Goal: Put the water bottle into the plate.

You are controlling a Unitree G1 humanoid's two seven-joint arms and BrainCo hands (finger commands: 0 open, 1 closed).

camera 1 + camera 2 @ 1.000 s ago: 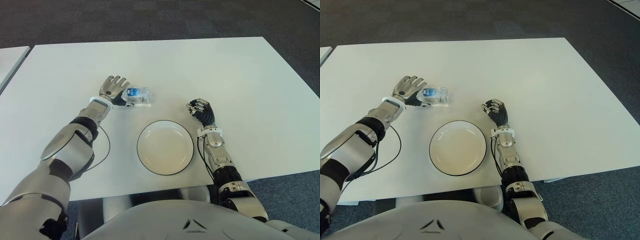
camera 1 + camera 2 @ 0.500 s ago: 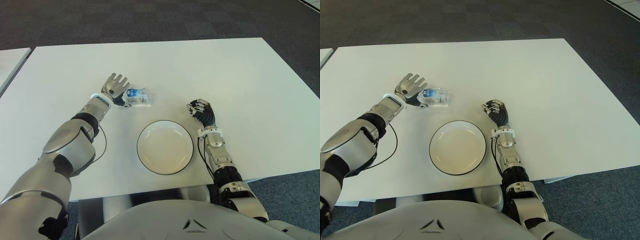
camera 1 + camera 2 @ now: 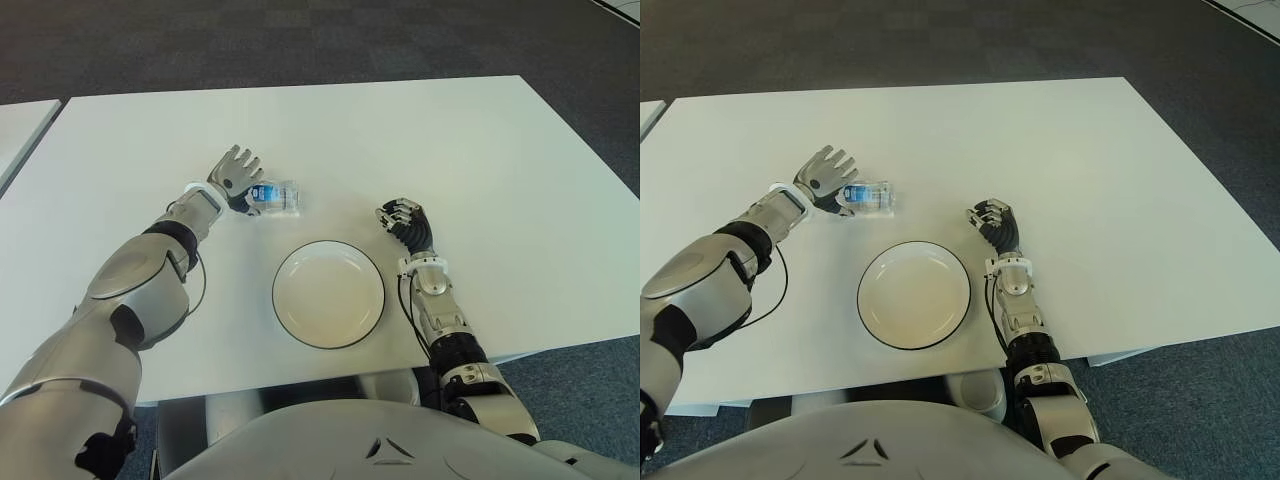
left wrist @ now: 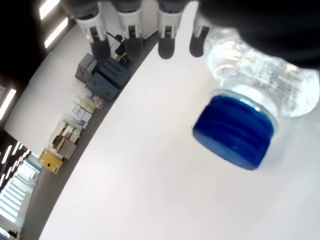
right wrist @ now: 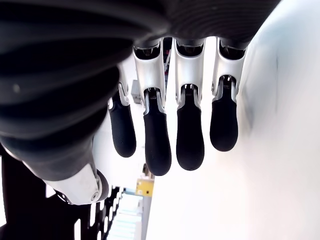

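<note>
Left wrist: clear water bottle (image 4: pixel 260 85) w/ blue cap lying on side; left hand (image 3: pixel 233 176) open beside it.

The water bottle (image 3: pixel 275 196) is small and clear, with a blue cap and a blue-and-white label. It lies on its side on my white counter (image 3: pixel 450 150), left of centre. The plate (image 3: pixel 328 294) is round, white, dark-rimmed and empty, near the counter's front edge.

Silver-shelled arms with black joints, a thin black cable (image 3: pixel 203 290), black-padded fingers (image 5: pixel 190 135).
</note>
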